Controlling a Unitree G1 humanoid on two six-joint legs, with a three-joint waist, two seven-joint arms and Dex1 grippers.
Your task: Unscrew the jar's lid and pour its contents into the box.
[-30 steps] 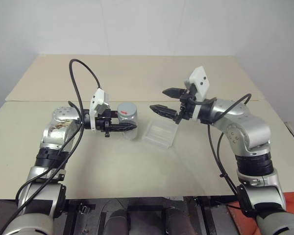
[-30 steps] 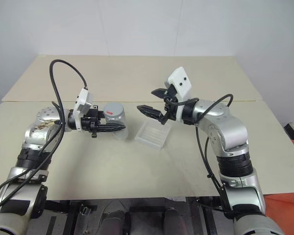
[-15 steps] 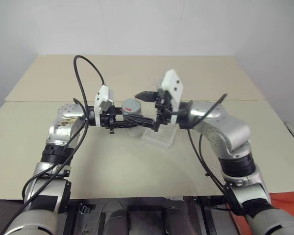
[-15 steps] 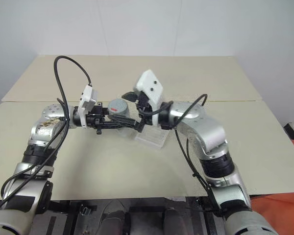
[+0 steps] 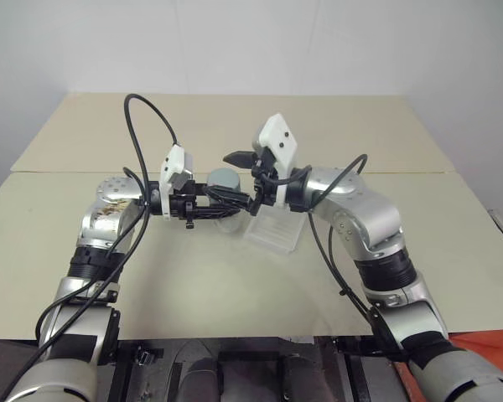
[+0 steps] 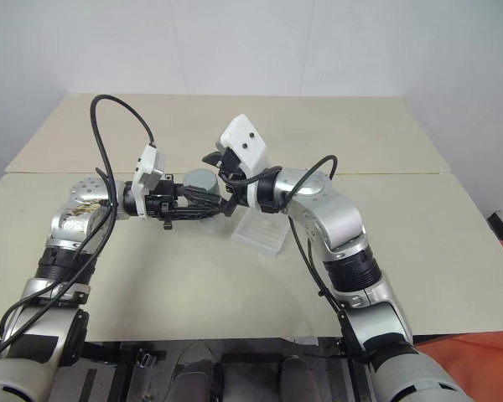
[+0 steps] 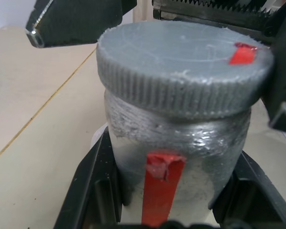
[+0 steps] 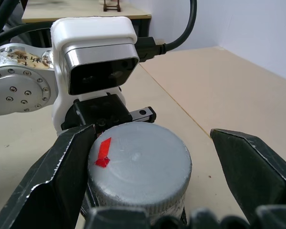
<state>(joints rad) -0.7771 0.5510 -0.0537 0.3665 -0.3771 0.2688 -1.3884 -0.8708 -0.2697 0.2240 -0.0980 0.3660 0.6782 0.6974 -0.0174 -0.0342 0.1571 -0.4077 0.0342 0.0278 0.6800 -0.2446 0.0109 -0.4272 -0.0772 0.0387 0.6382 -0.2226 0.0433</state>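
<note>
Above the middle of the pale table (image 5: 235, 293) the left gripper (image 5: 220, 211) reaches in from the left and holds the jar (image 7: 176, 152) upright, its two black fingers (image 7: 93, 191) clamped tight against the jar's clear body just under the cap, one on each side. The jar is raised off the table surface, with a red strip running down the side that faces the left wrist. The lid (image 8: 139, 164) is still screwed on: a round grey cap with a ribbed edge and a small red mark near its rim. The right gripper (image 5: 241, 180) comes in from the right at the level of the lid, its fingers (image 8: 52, 179) spread wide with one fingertip on the far side of the cap and the other on the near side; from the right wrist view one finger stands just beside the lid's edge and the other is clearly apart from it, so the cap sits between them without being pinched. The box (image 5: 273, 228) lies flat on the table just to the right of the jar and below the right wrist, a shallow clear tray, nothing touching it. I cannot make out the contents through the jar's wall from here.
</note>
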